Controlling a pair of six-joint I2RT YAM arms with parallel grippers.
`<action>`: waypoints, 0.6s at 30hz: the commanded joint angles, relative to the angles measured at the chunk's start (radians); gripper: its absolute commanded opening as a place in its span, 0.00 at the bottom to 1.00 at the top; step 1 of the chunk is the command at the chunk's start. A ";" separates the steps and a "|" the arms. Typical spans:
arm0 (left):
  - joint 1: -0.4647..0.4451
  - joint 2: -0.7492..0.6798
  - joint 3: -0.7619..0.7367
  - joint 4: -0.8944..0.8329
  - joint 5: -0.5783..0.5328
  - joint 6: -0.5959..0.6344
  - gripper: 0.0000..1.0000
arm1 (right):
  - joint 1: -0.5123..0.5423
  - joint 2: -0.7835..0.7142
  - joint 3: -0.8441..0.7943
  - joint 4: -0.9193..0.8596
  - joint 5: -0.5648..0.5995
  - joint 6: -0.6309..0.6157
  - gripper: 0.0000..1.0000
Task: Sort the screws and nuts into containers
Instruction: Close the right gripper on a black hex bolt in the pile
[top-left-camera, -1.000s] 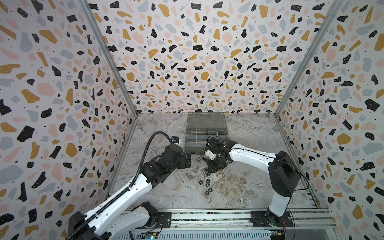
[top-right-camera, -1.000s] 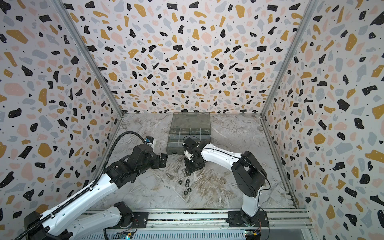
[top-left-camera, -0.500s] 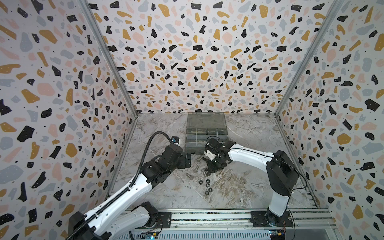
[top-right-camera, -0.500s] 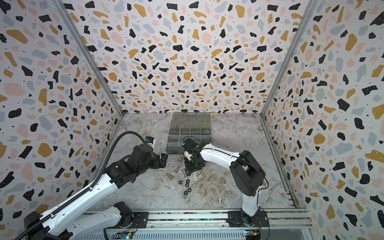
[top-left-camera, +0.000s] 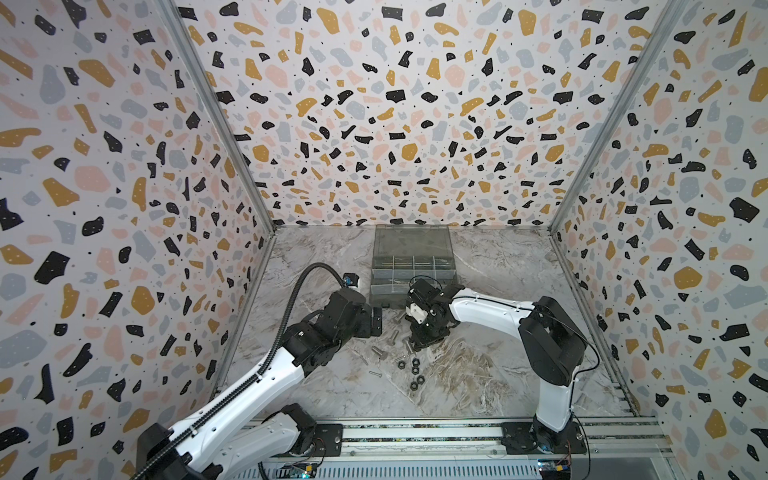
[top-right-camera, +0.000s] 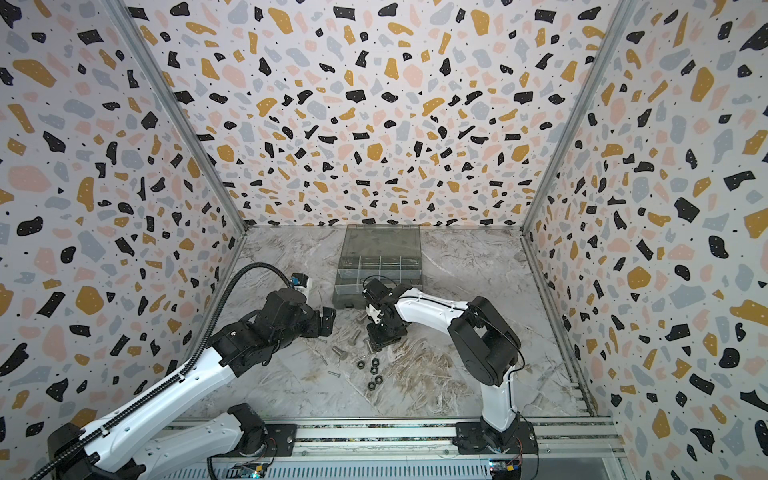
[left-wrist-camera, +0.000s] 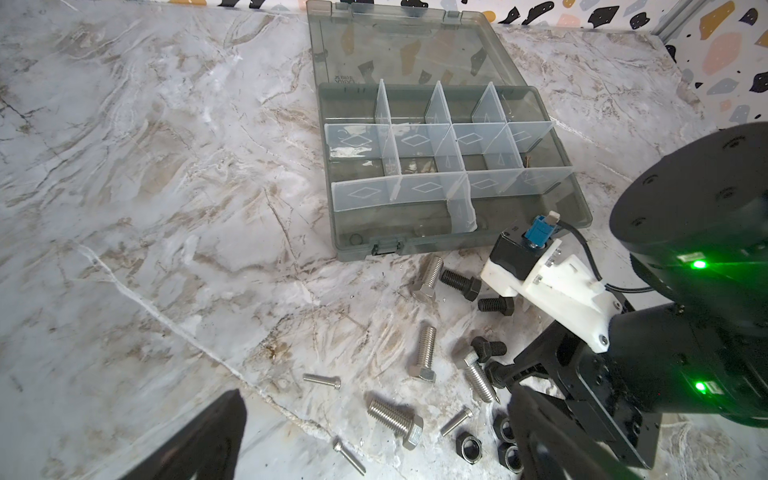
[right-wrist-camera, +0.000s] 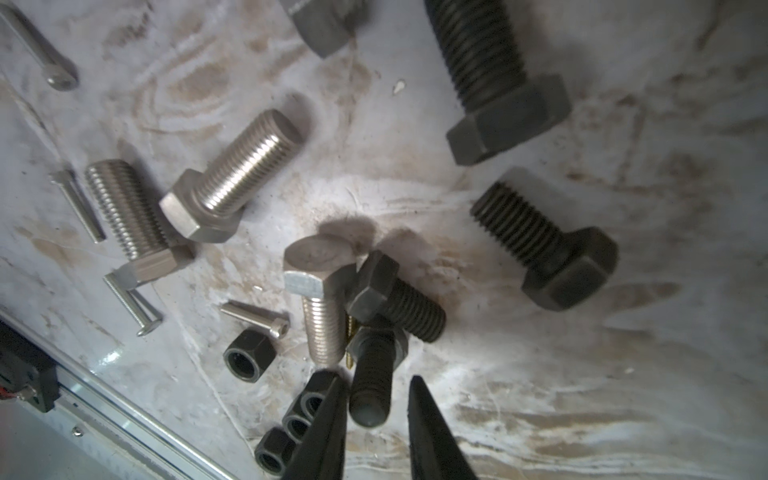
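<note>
Silver and black hex-head screws (left-wrist-camera: 424, 353) lie scattered on the marble floor in front of the smoky-grey organiser box, whose containers (left-wrist-camera: 419, 143) stand open. Black nuts (top-left-camera: 414, 370) (top-right-camera: 374, 370) cluster just nearer the rail. My right gripper (right-wrist-camera: 374, 378) (top-left-camera: 419, 345) points down into the pile. Its fingers stand either side of the shaft of a black screw (right-wrist-camera: 371, 399), and a gap shows at one side. That screw leans against another black screw (right-wrist-camera: 399, 303) and a silver screw (right-wrist-camera: 322, 316). My left gripper (left-wrist-camera: 374, 392) (top-left-camera: 376, 324) hovers wide open to the left, holding nothing.
The box lid (top-left-camera: 411, 241) lies flat toward the back wall. Thin silver screws (left-wrist-camera: 322, 380) and nuts (right-wrist-camera: 249, 357) lie close round the right fingers. The aluminium rail (top-left-camera: 415, 432) runs along the front edge. Patterned walls close in three sides.
The right gripper's fingers have drawn closer together around the black screw's shaft, and its arm has shifted slightly. The left arm has stayed still.
</note>
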 joint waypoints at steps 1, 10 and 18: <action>-0.005 -0.017 -0.009 -0.003 0.020 0.006 1.00 | -0.007 0.008 0.036 -0.005 -0.008 -0.012 0.28; -0.005 -0.011 -0.006 -0.006 0.019 0.011 1.00 | -0.014 0.023 0.057 -0.024 -0.005 -0.023 0.12; -0.005 -0.002 0.006 -0.001 0.019 0.028 1.00 | -0.036 -0.018 0.169 -0.106 0.004 -0.028 0.06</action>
